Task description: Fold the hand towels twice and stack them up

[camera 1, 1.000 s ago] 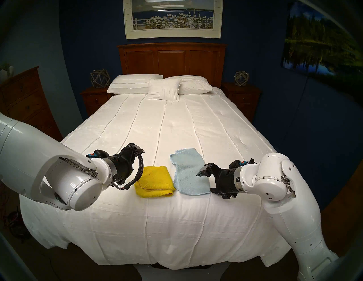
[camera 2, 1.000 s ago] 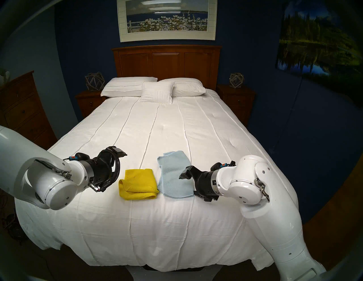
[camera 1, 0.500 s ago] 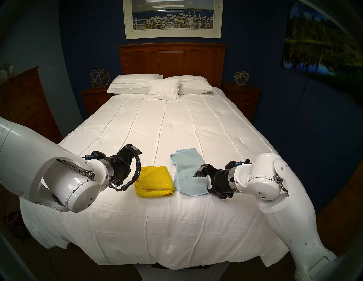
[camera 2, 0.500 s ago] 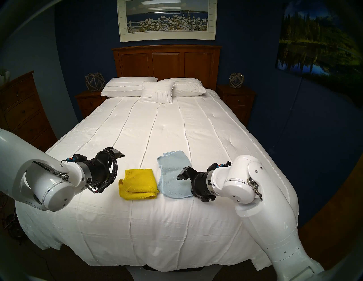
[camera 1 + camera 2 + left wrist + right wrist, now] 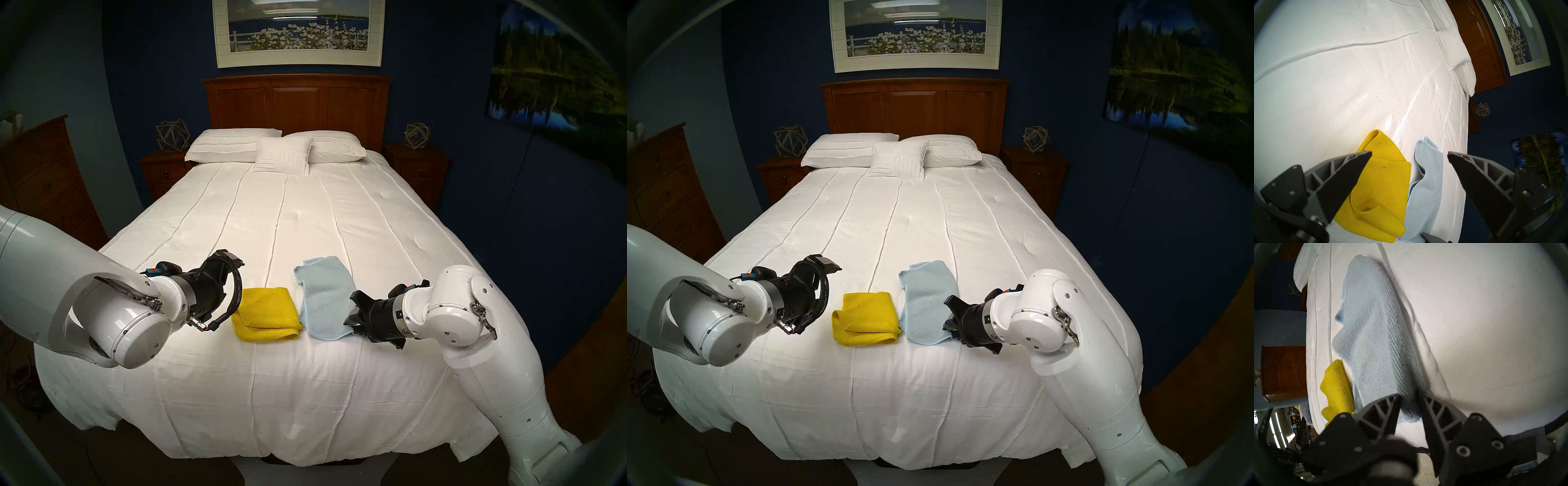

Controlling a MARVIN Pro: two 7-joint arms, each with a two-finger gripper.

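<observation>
- At the near right corner of the pale blue towel (image 5: 324, 298), my right end effector (image 5: 1409, 400) has narrowed from wide open a second ago to a slim gap, with the cloth's corner between its fingers (image 5: 1386, 405).
- Whether the cloth is pinched yet I cannot tell from the right wrist view; the corner looks slightly bunched there.
- I judge this the start of the blue towel's second fold: it lies as a long strip on the bed (image 5: 305, 210), so the gripped near end likely has to travel over to the far end.
- The yellow towel (image 5: 266, 314) rests just beside it on my left, already a compact folded square, not yet stacked.
- Right arm pose: forearm reaching in from the bed's right edge, wrist pitched steeply down and angled toward the left, fingertips at the bedspread.
- Left arm pose: unchanged over the last second, hovering by the yellow towel's left edge, its left end effector (image 5: 1409, 154) wide open and empty, tilted gently downward.
</observation>
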